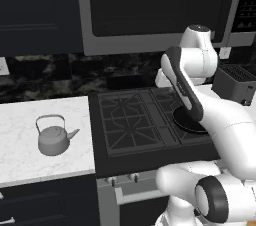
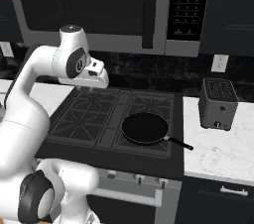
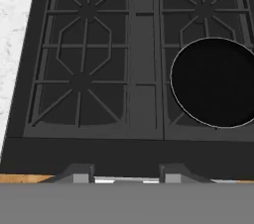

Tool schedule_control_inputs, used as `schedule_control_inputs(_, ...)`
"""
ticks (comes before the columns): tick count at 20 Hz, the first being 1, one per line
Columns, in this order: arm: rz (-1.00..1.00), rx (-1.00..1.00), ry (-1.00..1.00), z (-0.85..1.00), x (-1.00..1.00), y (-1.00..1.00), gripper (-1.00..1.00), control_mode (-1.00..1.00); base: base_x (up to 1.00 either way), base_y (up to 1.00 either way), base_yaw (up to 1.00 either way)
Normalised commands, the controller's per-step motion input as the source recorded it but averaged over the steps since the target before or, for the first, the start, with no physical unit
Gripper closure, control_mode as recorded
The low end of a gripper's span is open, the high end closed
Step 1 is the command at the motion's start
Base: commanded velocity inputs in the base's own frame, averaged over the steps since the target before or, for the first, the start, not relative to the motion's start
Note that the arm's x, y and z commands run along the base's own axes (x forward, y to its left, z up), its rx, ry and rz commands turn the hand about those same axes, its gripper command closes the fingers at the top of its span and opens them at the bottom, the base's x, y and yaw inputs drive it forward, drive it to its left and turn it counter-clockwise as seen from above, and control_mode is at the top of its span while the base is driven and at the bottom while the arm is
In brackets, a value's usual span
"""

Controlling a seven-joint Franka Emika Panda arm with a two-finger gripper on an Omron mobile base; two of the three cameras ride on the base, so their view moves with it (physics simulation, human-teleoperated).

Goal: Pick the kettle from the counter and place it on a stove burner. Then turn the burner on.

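On marble bench, left of cooktop: kettle upright, untouched. Tool high over stove burner, holding nothing, spread unclear. Risk: thin wire handle slipping on pickup; frying pan blocking right front burner.

No text can be read; the microwave has a keypad panel at far right with marks too small to tell.

Kettle on counter left of cooktop, frying pan on front right burner, toaster on counter right of cooktop, microwave above.
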Motion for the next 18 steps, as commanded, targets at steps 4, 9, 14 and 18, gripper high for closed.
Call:
schedule_control_inputs(4, 0.0, -0.01, -0.07, 0.0, -0.23, 0.12, -1.0, -1.0, 0.0, 0.0, 0.0)
schedule_control_inputs(9, 0.0, -0.07, -0.13, 0.0, -0.58, 0.46, -1.0, -1.0, 0.0, 0.0, 0.0)
schedule_control_inputs(14, 0.01, -0.08, -0.13, 0.0, -0.81, 0.7, -1.0, -1.0, 0.0, 0.0, 0.0)
schedule_control_inputs(18, 0.11, -0.12, -0.14, 0.0, -0.93, 0.99, -1.0, -1.0, 0.0, 0.0, 0.0)
